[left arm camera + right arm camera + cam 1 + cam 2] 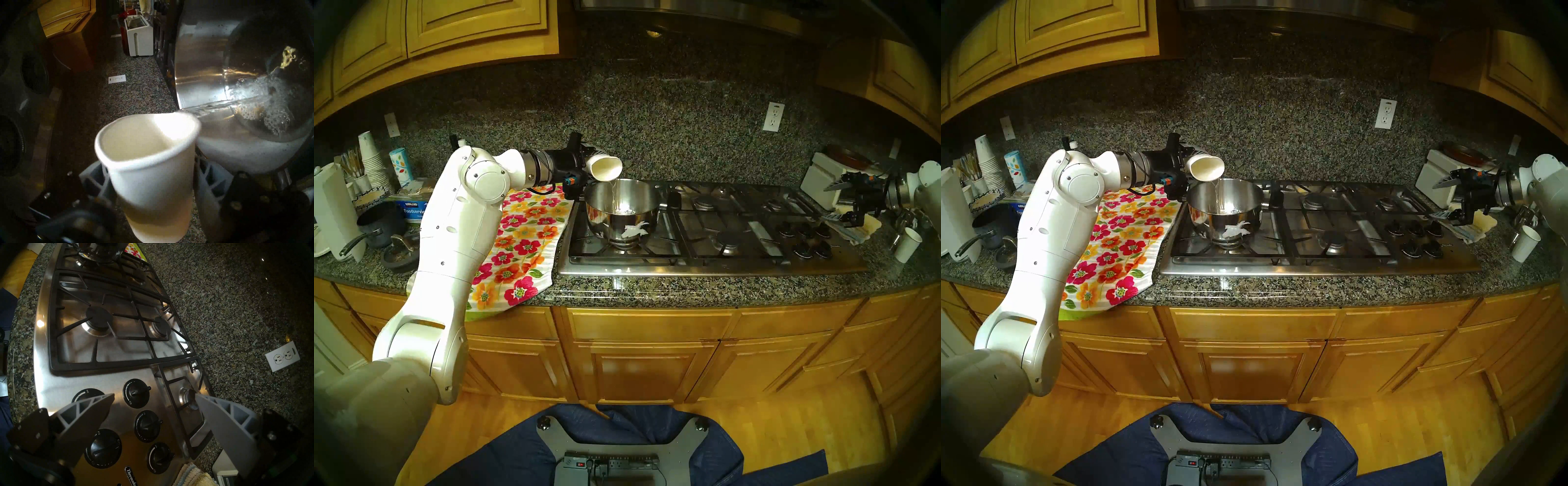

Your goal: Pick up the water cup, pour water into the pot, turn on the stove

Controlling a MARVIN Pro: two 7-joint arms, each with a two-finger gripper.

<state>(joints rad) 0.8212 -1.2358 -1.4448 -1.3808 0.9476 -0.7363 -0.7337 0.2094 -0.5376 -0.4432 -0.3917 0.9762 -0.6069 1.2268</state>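
Observation:
My left gripper [590,159] [151,174] is shut on the white water cup [605,168] [1207,166] [149,161]. The cup is tipped on its side above the back left rim of the shiny pot [612,224] [1226,217] [203,59]. A thin stream of water [614,193] falls from its rim into the pot and bubbles at the bottom. The pot stands on the front left burner of the stove [704,268] [1314,268] [85,378]. My right gripper [828,202] [1432,200] [153,394] hangs open and empty just above the black knobs [804,237] [136,393].
A floral towel [524,237] lies left of the stove under my left arm. Far left are a dark blue saucepan [378,224] and a stack of white cups [371,159]. A small white cup [907,244] and a white appliance [823,180] sit at the right.

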